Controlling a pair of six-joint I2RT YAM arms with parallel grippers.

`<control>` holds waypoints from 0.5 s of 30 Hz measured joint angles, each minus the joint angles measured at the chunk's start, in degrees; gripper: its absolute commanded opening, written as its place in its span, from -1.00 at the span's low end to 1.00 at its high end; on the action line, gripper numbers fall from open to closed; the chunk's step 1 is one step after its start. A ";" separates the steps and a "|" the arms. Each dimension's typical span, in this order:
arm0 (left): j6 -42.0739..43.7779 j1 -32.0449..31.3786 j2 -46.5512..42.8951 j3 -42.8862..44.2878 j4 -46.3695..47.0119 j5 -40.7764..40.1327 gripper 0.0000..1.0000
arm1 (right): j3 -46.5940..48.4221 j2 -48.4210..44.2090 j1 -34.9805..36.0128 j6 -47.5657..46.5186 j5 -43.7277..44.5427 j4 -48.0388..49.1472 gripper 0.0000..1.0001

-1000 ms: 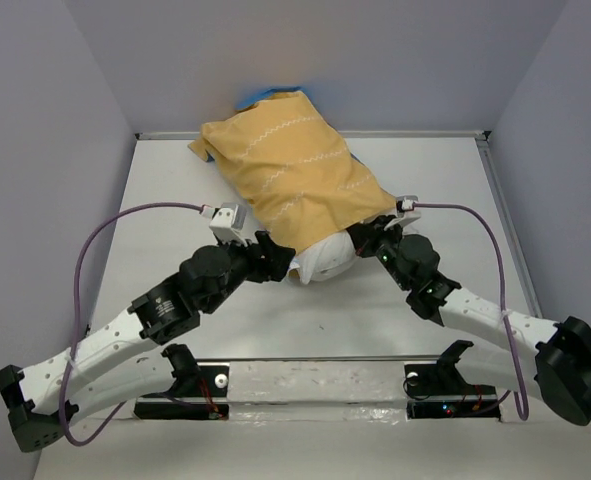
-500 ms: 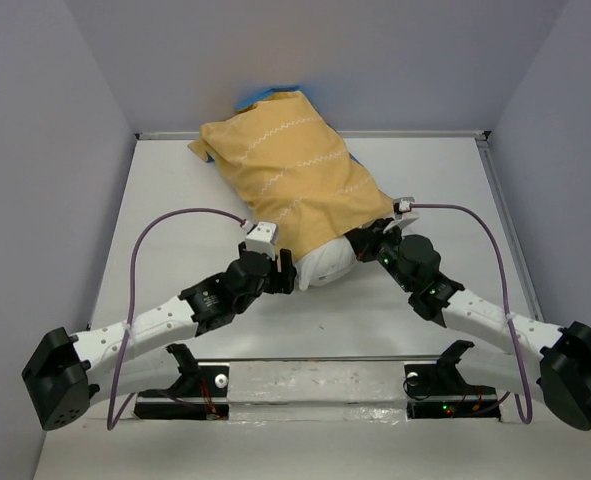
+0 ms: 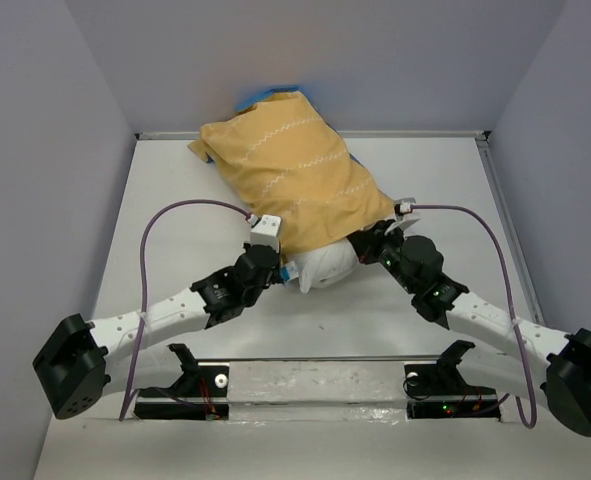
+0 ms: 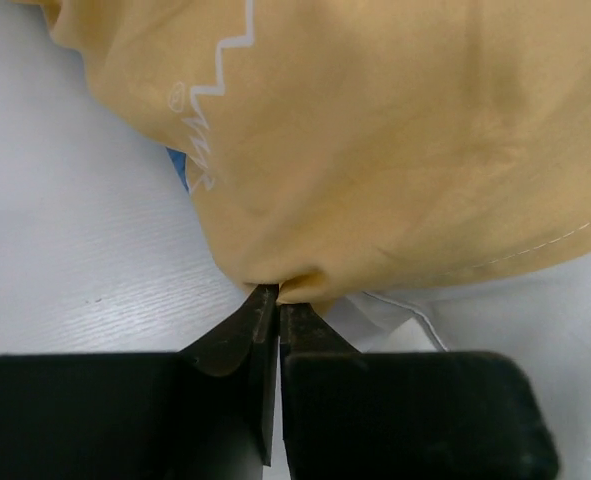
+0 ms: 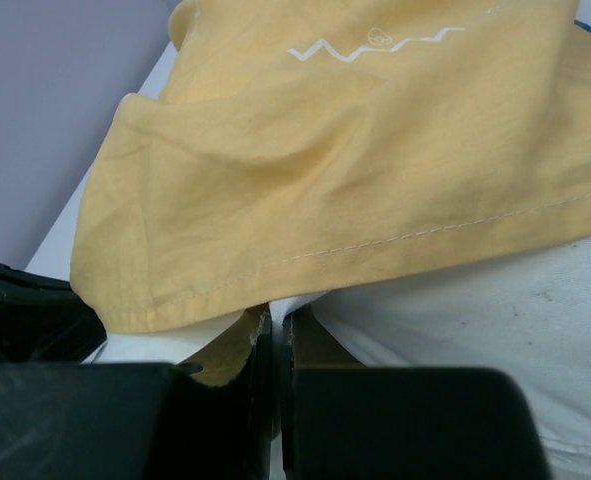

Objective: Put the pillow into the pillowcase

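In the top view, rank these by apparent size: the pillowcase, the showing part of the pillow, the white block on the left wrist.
1. pillowcase, by far the largest
2. pillow, exposed end only
3. white block, clearly the smallest

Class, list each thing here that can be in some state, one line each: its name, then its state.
plump white fabric pillow: mostly inside the case, one end poking out of the opening.
mustard-yellow fabric pillowcase: stuffed full, covering most of the pillow.
left gripper: shut on the pillowcase hem.
right gripper: shut on the pillow's white fabric.
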 measured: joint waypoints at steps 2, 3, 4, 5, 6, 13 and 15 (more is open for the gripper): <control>-0.02 0.24 -0.07 0.00 0.07 -0.37 -0.99 | 0.00 -0.74 0.00 -0.59 0.24 -0.94 -1.00; 0.02 0.26 -0.17 0.00 0.07 -0.50 -0.99 | 0.02 -1.11 0.00 -0.87 0.44 -1.44 -1.00; 0.02 0.26 -0.33 0.00 0.02 -0.50 -0.99 | 0.04 -1.64 0.00 -1.38 0.66 -2.01 -1.00; 0.00 0.26 -0.70 0.00 -0.02 -0.37 -0.99 | 0.20 -1.86 0.00 -1.75 0.79 -2.54 -1.00; -0.04 0.28 -1.20 0.00 -0.11 -0.15 -0.99 | 0.48 -2.03 0.00 -2.14 0.94 -3.17 -1.00; -0.66 0.59 -7.69 3.41 -4.79 5.16 -1.00 | 3.45 -0.39 0.13 -4.28 0.04 -5.46 -1.00; -0.68 0.68 -7.89 7.10 -6.43 7.67 -1.00 | 4.94 1.33 1.44 -5.20 1.95 -5.53 -1.00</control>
